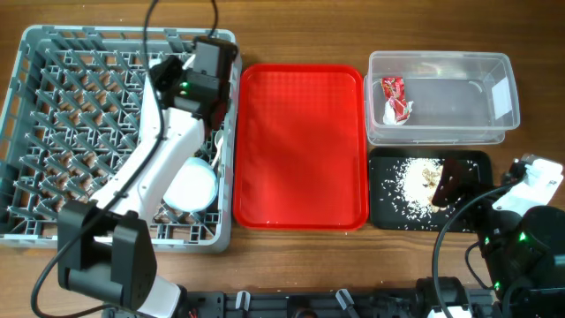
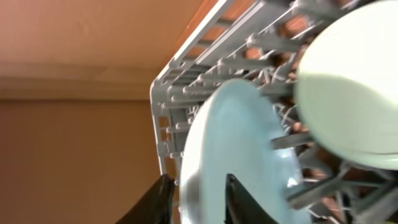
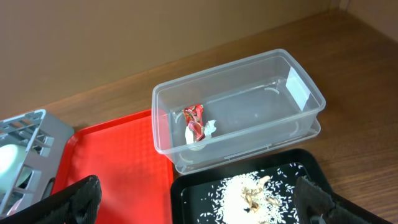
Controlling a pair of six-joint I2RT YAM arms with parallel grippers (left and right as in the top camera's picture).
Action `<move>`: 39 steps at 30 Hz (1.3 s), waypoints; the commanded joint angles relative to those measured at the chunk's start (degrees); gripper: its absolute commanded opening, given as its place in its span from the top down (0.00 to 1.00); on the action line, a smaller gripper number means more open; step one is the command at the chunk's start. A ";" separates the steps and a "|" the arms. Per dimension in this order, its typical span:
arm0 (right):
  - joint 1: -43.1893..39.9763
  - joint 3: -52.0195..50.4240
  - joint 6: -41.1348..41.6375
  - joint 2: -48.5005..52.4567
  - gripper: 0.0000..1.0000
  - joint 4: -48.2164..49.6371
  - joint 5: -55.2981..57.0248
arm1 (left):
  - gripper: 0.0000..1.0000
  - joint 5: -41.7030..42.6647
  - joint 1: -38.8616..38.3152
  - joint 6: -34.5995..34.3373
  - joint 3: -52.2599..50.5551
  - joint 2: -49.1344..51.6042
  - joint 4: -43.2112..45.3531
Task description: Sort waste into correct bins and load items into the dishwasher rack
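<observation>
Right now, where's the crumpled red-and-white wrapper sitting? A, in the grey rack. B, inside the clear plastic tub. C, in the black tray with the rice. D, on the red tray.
B: the wrapper lies inside the clear tub, near its left end in the overhead view, while the black tray next to it holds the rice scraps.

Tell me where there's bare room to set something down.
Red tray, between rack and clear tub, is wholly bare. The tub's right end is free; wrappers lie left. Rack's left half shows only pegs. Crowded: its right side, with bowl and plate.
</observation>
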 commanded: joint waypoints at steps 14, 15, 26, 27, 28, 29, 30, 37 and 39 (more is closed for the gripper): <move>-0.20 0.42 -0.98 0.00 0.00 0.15 -0.55 | 0.14 19.98 10.36 -19.28 0.15 -13.53 -1.27; -0.20 0.42 -0.98 0.00 0.00 0.15 -0.55 | 0.12 23.87 11.69 -21.29 0.15 -15.13 -2.03; -0.20 0.42 -0.98 0.00 0.00 0.13 -0.57 | 0.03 68.85 25.59 -38.86 0.13 -27.19 -11.26; -0.20 0.42 -0.96 0.00 0.00 0.15 -0.55 | 0.00 74.42 26.16 -39.41 0.15 -27.52 -11.78; -0.20 0.42 -0.98 0.00 0.00 0.15 -0.55 | 0.00 79.12 26.64 -40.46 0.15 -27.67 -12.28; -0.20 0.42 -0.96 0.00 0.00 0.15 -0.55 | 0.00 80.81 26.77 -41.05 0.15 -27.67 -12.44; -0.20 0.42 -0.98 0.00 0.00 0.15 -0.55 | 0.00 81.99 26.88 -41.55 0.13 -27.63 -12.63; -0.20 0.42 -0.96 0.00 0.00 0.15 -0.55 | 0.00 82.51 26.93 -41.53 0.13 -27.19 -17.33; -0.20 0.42 -0.96 0.00 0.00 0.15 -0.55 | 0.00 82.49 26.93 -41.51 0.13 -27.19 -18.36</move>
